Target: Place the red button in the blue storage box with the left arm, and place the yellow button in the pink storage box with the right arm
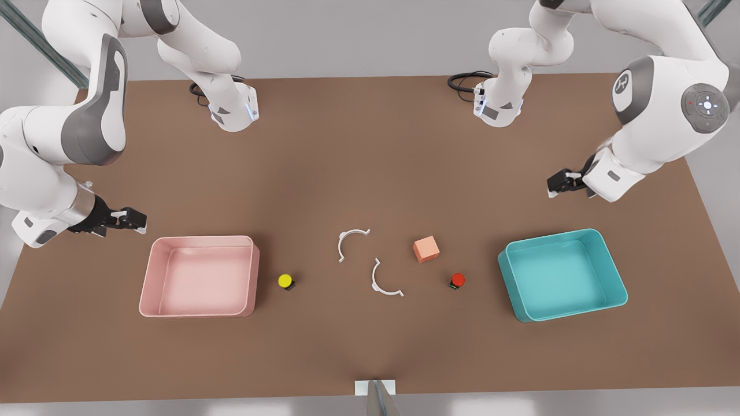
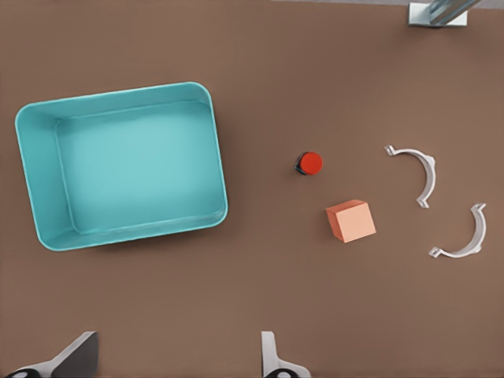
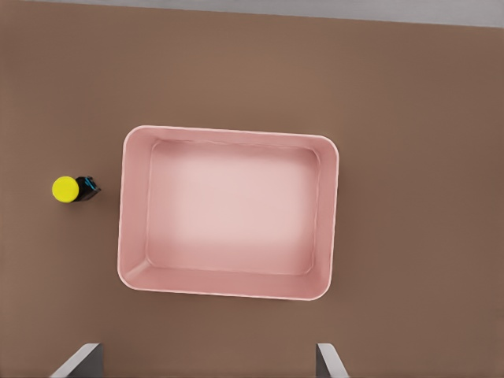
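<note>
Brown table [image 1: 370, 341]: left gripper [image 1: 559, 185] and right gripper [image 1: 128, 219] both spread, empty. Risk: orange cube [image 1: 426, 249] near red button [image 1: 458, 281] invites a mistaken grasp.

Both buttons [image 1: 285, 281] (each on the table [image 1: 370, 346]) lie between the boxes [image 1: 151, 277].

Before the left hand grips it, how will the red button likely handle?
The red button is tiny with a rounded cap on a short black body, so it is probably light and may slip or tip if pinched off-centre. It stands free of the orange cube, so access looks clear.
</note>
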Robot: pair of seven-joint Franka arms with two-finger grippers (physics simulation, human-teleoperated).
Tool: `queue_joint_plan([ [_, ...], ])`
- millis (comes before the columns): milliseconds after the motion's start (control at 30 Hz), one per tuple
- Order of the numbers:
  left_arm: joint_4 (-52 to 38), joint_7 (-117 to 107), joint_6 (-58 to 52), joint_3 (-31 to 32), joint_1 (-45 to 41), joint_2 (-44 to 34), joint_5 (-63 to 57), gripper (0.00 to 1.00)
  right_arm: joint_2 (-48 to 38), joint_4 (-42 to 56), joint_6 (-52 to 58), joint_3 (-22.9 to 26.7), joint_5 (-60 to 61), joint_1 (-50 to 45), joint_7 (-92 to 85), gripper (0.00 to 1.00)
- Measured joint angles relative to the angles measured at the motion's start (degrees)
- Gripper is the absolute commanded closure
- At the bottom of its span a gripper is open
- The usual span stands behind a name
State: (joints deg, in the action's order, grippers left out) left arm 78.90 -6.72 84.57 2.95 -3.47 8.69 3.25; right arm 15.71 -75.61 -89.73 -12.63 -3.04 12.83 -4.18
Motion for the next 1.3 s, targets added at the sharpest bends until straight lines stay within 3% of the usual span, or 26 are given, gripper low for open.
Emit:
queue_joint_plan([
  [133, -0.5, 1.2, 1.2, 0.1, -3.6, 3.7, -0.1, 0.0, 0.0, 0.0, -0.3, -0.4, 0.1, -0.1, -0.3, 0.0],
  [300, -0.6, 2.5, 10.7, 0.2, -12.5, 16.7, -0.1, 0.0, 5.2, -0.2, -4.2, -1.4, 0.8, -5.2, 0.4, 0.0],
  [467, -0.2, 4.7, 20.3, 0.2, -13.0, 23.3, -1.0, 0.0, 18.0, 1.4, -13.2, -1.1, -0.1, -15.9, 3.7, 0.0],
  [633, -0.2, 7.2, 29.0, 0.2, -13.2, 29.7, -2.5, 0.0, 24.4, 1.4, -22.1, -1.5, -0.5, -20.2, 7.1, 0.0],
  [833, -0.1, 9.5, 35.4, 0.2, -13.6, 35.5, -2.8, 0.0, 27.9, -0.8, -31.4, -1.5, -0.6, -23.5, 10.6, 0.0],
  [967, -0.2, 10.7, 38.2, 0.2, -13.6, 39.3, -2.9, 0.0, 28.1, -6.0, -36.7, -1.5, -0.6, -23.6, 12.4, 0.08],
  [1100, -0.4, 11.6, 40.3, 0.3, -13.6, 40.4, -3.0, 0.01, 28.3, -6.8, -40.0, -1.2, -0.6, -23.1, 13.9, 0.08],
  [1200, -0.5, 12.3, 41.1, 0.3, -13.6, 40.4, -3.1, 0.24, 28.6, -8.0, -41.5, -0.9, -0.7, -22.5, 14.7, 0.08],
  [1300, -0.5, 13.0, 41.7, 0.2, -13.6, 40.5, -3.1, 0.39, 28.7, -10.4, -42.9, -0.9, -0.7, -22.6, 15.3, 0.07],
])
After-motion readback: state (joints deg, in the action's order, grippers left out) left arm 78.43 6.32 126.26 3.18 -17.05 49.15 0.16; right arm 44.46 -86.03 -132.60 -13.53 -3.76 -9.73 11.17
